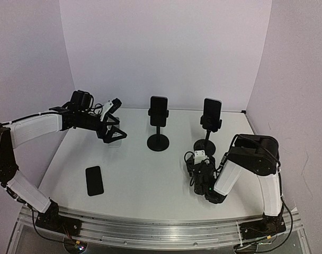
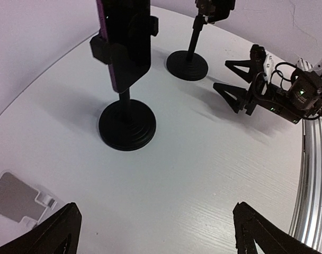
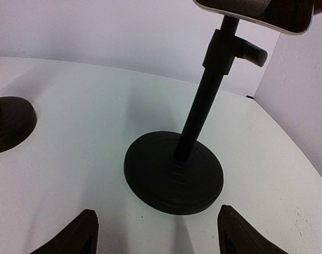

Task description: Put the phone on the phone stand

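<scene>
Loose phone [image 1: 94, 180]: a black slab with a dark glossy face. It lies flat on the white worktop [image 1: 140, 180], to the left of the centre stand [image 1: 158, 138] and nearer the arm bases, well apart from it. Nothing touches it.

Centre stand: black, with a round ridged base, a thin upright post and a clamp at the top. The clamp grips an upright phone [image 1: 159, 108]. In the left wrist view this phone shows a dark back and a purple edge.

Second stand [image 1: 205, 146]: same build, to the right of the centre stand, with their bases apart. It also carries a phone [image 1: 212, 109]. In the right wrist view only the lower rim of this phone shows, and it is pale.

Left pincer [image 1: 116, 120]: held above the worktop to the left of the centre stand, at about clamp height. Its fingers are spread wide and it holds nothing. The tips sit at the two bottom corners of its own camera view, with only bare worktop between them. A pale flat piece with a grey face [image 2: 12, 198] lies on the worktop close to the left tip.

Right pincer [image 3: 158, 233]: low over the worktop, right of the centre stand and nearer the arm bases. The jaws are well parted and empty. Its tips stand clear of the second stand's base and touch nothing.
</scene>
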